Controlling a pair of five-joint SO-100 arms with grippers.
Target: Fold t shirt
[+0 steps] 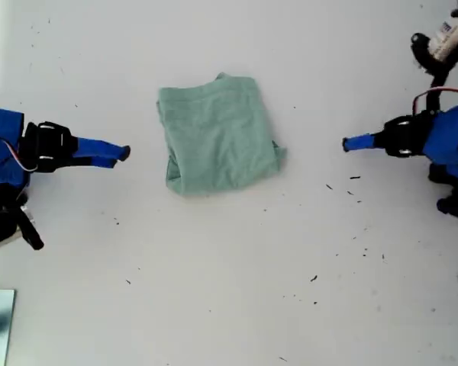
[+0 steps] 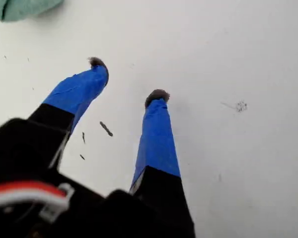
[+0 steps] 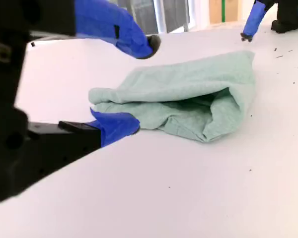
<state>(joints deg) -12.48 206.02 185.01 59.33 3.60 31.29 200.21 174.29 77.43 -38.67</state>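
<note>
A: Near the middle of the table [image 1: 214, 305], slightly toward the far edge in the exterior view, the t shirt [image 1: 217, 137] is lying folded into a compact, roughly square bundle.

B: Noted. Where is my first hand [image 1: 347, 142] sitting relative to it?

A: Toward the exterior view's right, well apart from the cloth and pointing at it. Its wrist view is catching only a corner of green fabric [image 2: 20, 7] far beyond the fingertips [image 2: 97, 67]. Both blue-taped fingers are part open and closing over bare white surface, gripping nothing. Small dark specks [image 1: 355, 178] are lying on the surface around it.

B: And my second hand [image 1: 122, 152]?

A: On the exterior view's left, near the bundle but not touching it. From its wrist view the fold is filling the middle ground [image 3: 188, 94], layers bulging open on the side facing the camera. One finger is hovering above the near edge and the other is riding well above the surface, so the jaws are gaping, holding nothing.

B: Any contact with the cloth?

A: None showing; a strip of bare surface is separating each fingertip from the fabric in the exterior view.
</note>
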